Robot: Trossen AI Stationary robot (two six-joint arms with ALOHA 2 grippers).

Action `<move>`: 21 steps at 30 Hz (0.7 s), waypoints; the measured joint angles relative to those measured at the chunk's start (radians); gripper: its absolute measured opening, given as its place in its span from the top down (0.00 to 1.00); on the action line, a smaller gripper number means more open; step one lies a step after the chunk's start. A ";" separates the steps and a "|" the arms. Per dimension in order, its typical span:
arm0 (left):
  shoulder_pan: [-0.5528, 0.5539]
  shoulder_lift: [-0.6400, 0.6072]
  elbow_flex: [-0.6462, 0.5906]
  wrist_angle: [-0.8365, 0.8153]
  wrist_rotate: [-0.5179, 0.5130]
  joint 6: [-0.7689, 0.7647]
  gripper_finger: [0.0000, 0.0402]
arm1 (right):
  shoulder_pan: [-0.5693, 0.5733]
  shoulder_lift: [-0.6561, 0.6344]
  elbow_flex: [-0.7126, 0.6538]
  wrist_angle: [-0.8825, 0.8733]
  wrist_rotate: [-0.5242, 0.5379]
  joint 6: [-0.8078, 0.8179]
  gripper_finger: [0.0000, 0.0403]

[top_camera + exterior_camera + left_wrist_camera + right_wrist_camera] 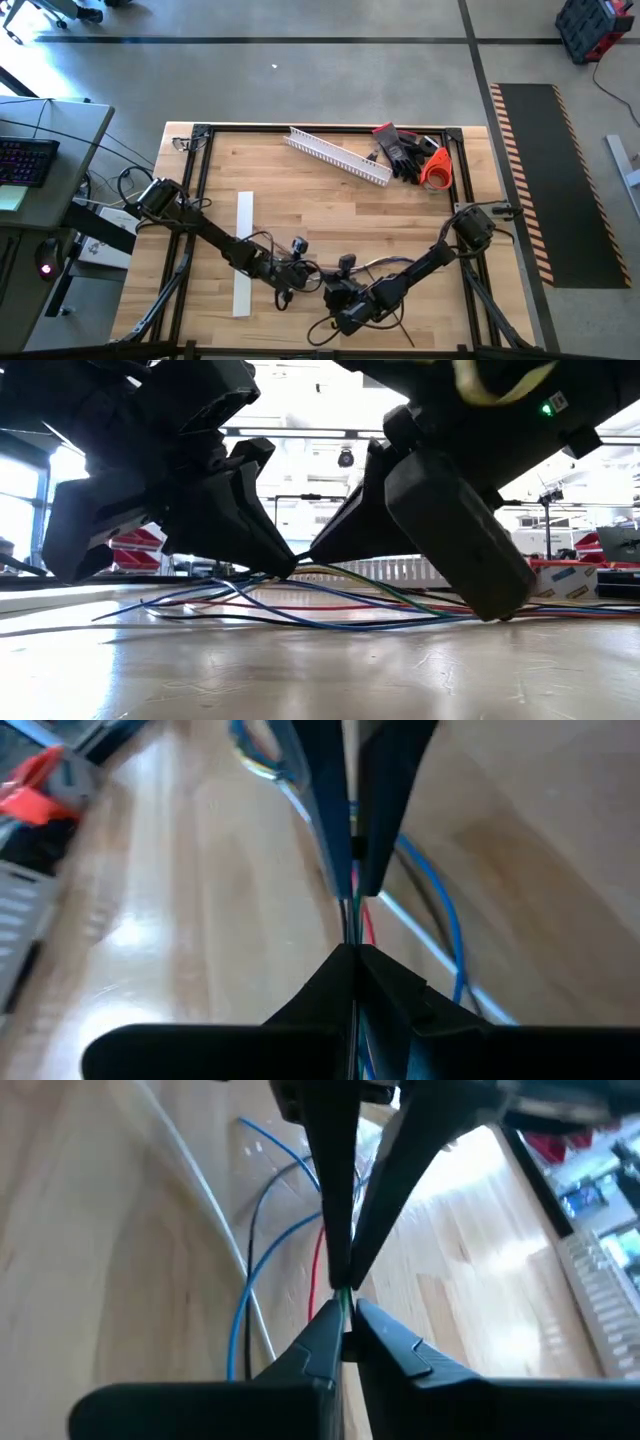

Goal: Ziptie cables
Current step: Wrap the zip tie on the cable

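Near the table's front edge, 2 grippers meet tip to tip over the cables (330, 600). Left gripper (352, 952) and right gripper (343, 1312) are each clenched on the same few strands. Risk: only part of the bunch is pinched, so loose blue wires (245, 1280) may slip free when lifted.
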 joint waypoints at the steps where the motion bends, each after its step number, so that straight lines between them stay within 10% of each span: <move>1: -0.002 0.000 0.000 0.000 -0.013 0.004 1.00 | 0.002 0.000 0.000 -0.011 0.005 0.031 0.99; 21: -0.052 -0.173 0.000 -0.042 0.104 0.009 0.67 | 0.114 -0.007 0.584 -1.373 0.039 0.630 1.00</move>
